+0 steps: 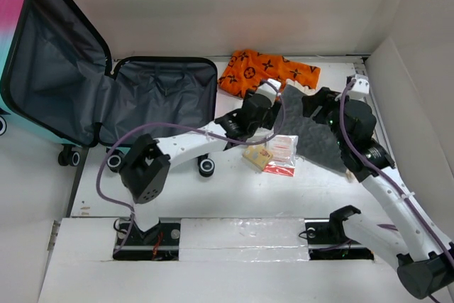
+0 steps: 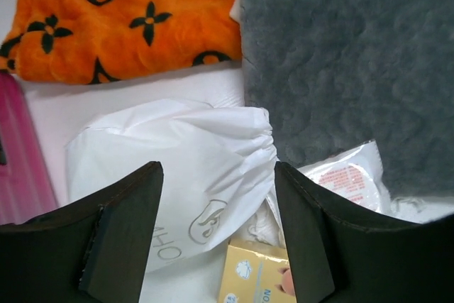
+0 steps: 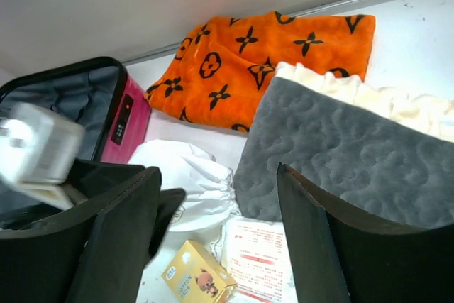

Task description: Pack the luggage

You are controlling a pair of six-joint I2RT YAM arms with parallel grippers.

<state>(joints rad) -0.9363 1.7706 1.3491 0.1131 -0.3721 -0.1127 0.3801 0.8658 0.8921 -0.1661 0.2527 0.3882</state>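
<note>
while the luggage (image 1: 152,97) lies empty, left fingers (image 2: 120,232) gape over the white pouch (image 2: 191,154); right fingers (image 3: 319,246) gape, holding nothing.

The luggage (image 1: 64,69) runs off the top view at 9 o'clock, so most of its outer shell is out of sight. From above, the left arm (image 1: 186,140) covers the white drawstring bag (image 2: 191,161). In the left wrist view the left fingers (image 2: 120,239) hide part of the bag's grey lettering, which cannot be read. The yellow carton (image 2: 252,274) is cut off there at 6 o'clock. In the right wrist view a white block (image 3: 35,150) at 9 o'clock is blurred beyond telling, and the sachet pack's (image 3: 259,260) print is too small to read.
</note>
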